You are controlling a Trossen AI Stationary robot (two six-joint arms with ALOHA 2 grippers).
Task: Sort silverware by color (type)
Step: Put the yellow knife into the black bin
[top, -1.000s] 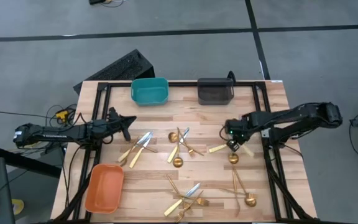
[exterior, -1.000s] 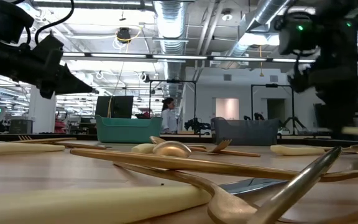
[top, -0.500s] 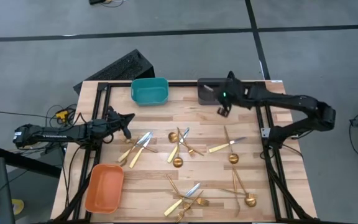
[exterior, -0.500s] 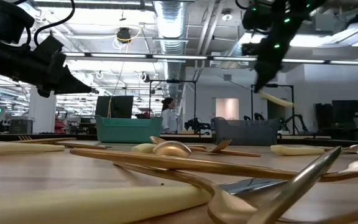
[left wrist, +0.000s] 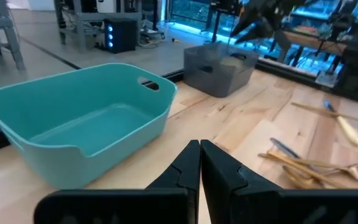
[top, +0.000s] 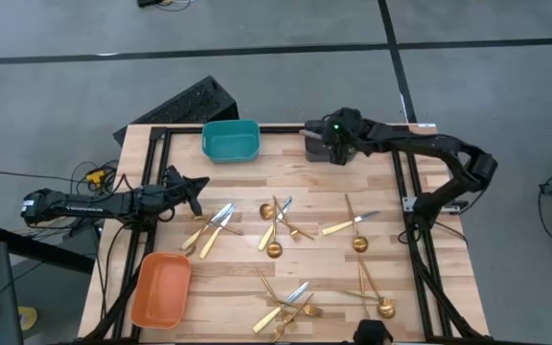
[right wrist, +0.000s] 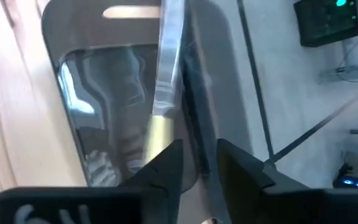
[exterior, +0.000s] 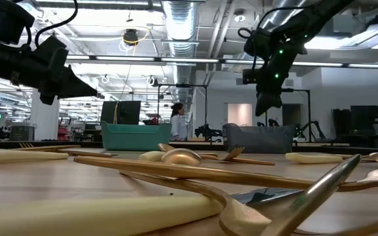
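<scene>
You are early in the sort. Your right gripper (top: 338, 146) hangs over the grey bin (top: 317, 142) at the far edge of the surface (top: 247, 182), and in the right wrist view a knife (right wrist: 165, 81) with a silvery blade and gold handle lies in front of the gripper's fingers (right wrist: 161, 167), over the bin's inside. The fingers stand a little apart, with the knife's handle end just at their tips; you cannot tell from these pictures whether they pinch it or have let it go, so treat this as the drop in progress. What else lies in the grey bin is too murky to read.

The teal bin (top: 231, 140) looks bare inside in the left wrist view, and the orange bin (top: 160, 288) at the near left corner shows nothing in it from above.

Nearly all of the silverware is unsorted on the surface, in 4 loose groups: a left cluster (top: 210, 227) of knives and gold handles, a middle cluster (top: 278, 225) with a spoon and fork, a near cluster (top: 287, 305) by the front edge, and a right group (top: 357, 230) of spoons and long handles.

Your left gripper (top: 195, 185) waits well above the left side, beside the left cluster, its fingers pressed together and holding nothing.
</scene>
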